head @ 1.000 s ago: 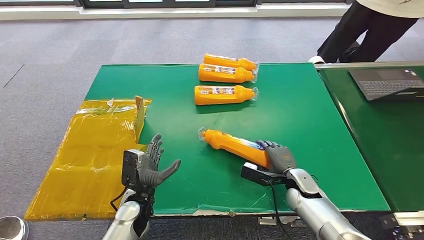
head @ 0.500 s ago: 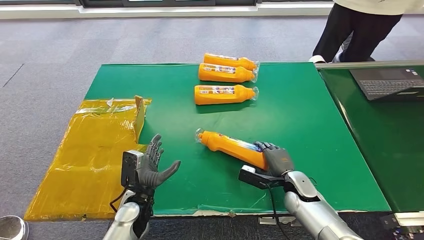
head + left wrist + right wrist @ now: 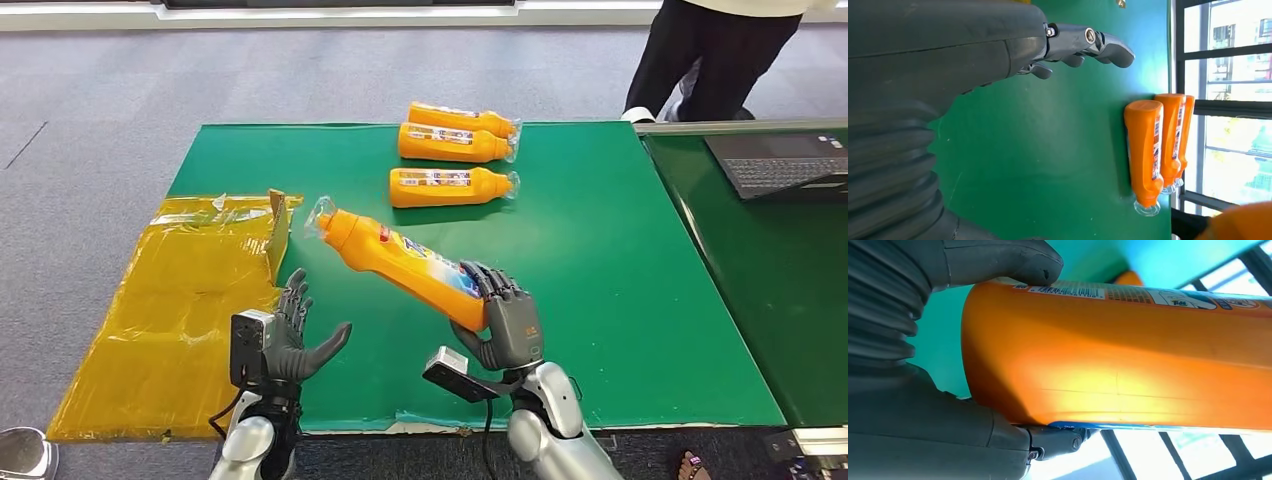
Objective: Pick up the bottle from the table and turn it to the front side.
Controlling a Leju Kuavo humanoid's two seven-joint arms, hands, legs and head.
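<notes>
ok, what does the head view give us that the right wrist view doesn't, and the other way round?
Head view only: the left hand with fingers spread and holding nothing, three bottles lying at the table's far side, the yellow sheet, a laptop and a person's legs.
Right wrist view only: the barcode strip along the held bottle's edge.
Both: the right hand gripping the orange bottle near its base, and the green table.

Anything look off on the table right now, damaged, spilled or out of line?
No spill shows. The green table cover is torn along its near edge. A crumpled yellow sheet lies on its left side. Three orange bottles lie in a neat row; the right hand holds a fourth bottle, tilted.
</notes>
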